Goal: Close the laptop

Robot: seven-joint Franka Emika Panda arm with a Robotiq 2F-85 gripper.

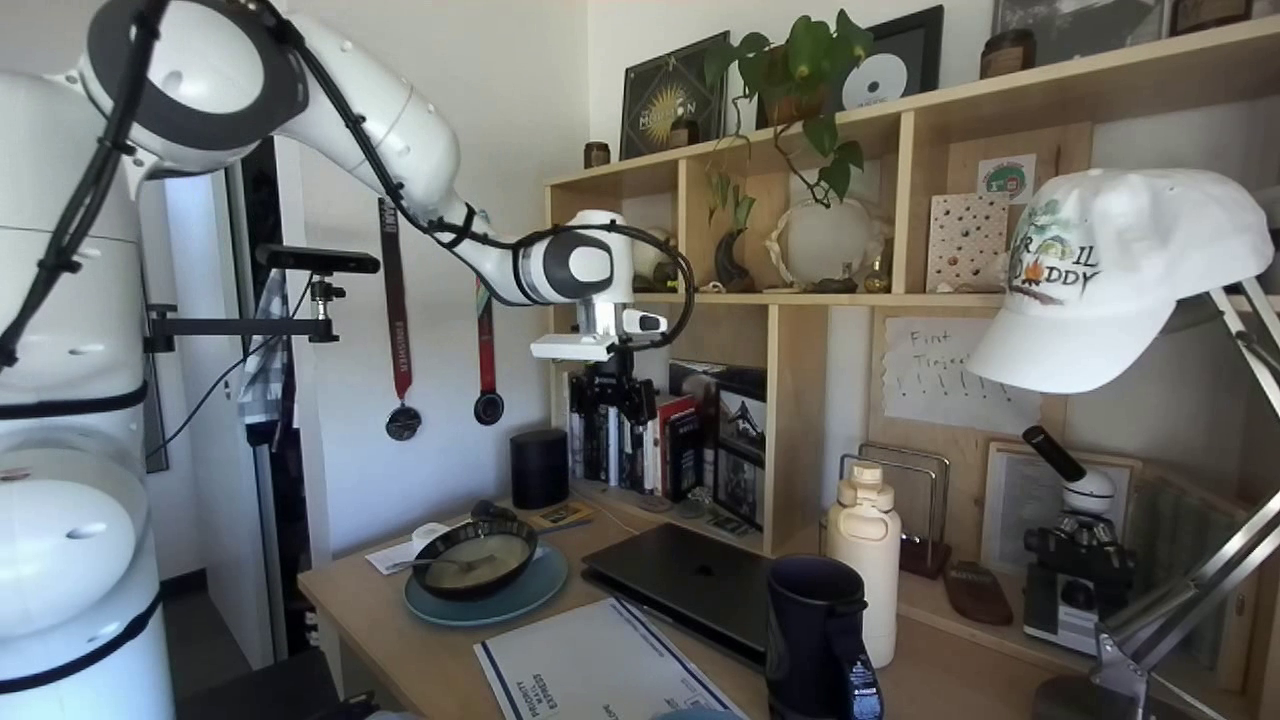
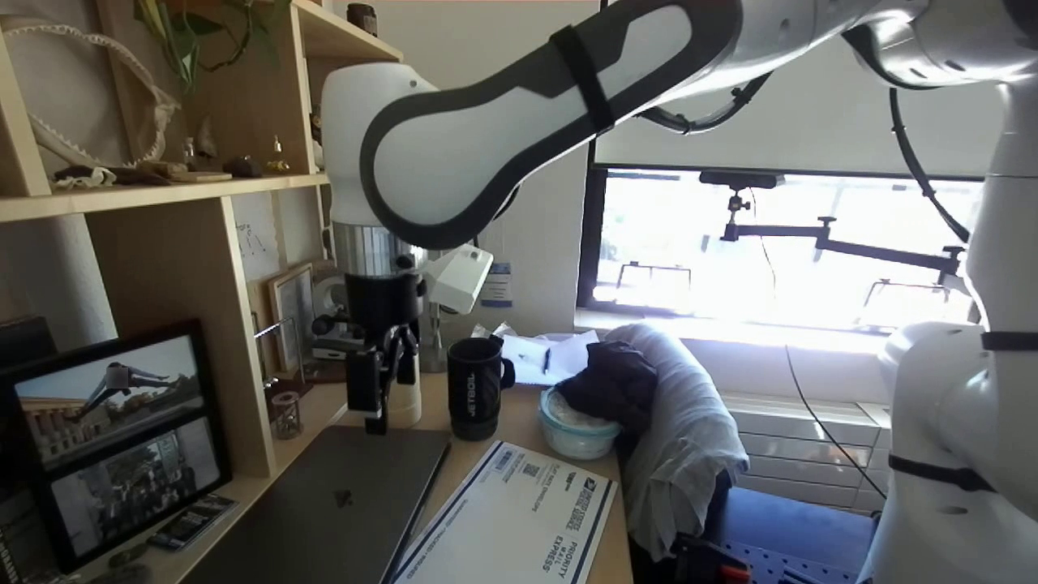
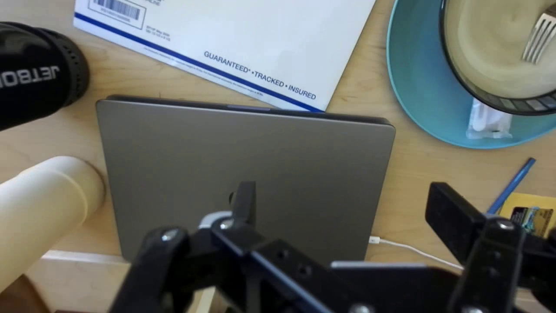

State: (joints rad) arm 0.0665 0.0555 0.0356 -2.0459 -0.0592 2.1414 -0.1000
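Note:
The laptop is a thin dark slab on the wooden desk, seen in both exterior views (image 1: pixel 690 575) (image 2: pixel 332 503) and in the wrist view (image 3: pixel 247 152). Its matte lid lies down flat or nearly flat over the base. A dark strip of the base shows along its front edge; I cannot tell whether a thin gap stays there. The screen is hidden under the lid. My gripper (image 1: pixel 612 415) is open and empty, pointing down above the laptop, apart from it. In the wrist view the fingers (image 3: pixel 341 195) stand wide apart, one over the lid and one beyond its side edge.
A black mug (image 1: pixel 815 630) and a cream bottle (image 1: pixel 865 560) stand at one end of the laptop. A blue plate (image 1: pixel 545 585) with a bowl (image 1: pixel 490 560) is at the other. A white envelope (image 2: pixel 519 519) touches its front. Shelves (image 1: pixel 800 420) rise behind. A white cable (image 3: pixel 412 248) plugs into its side.

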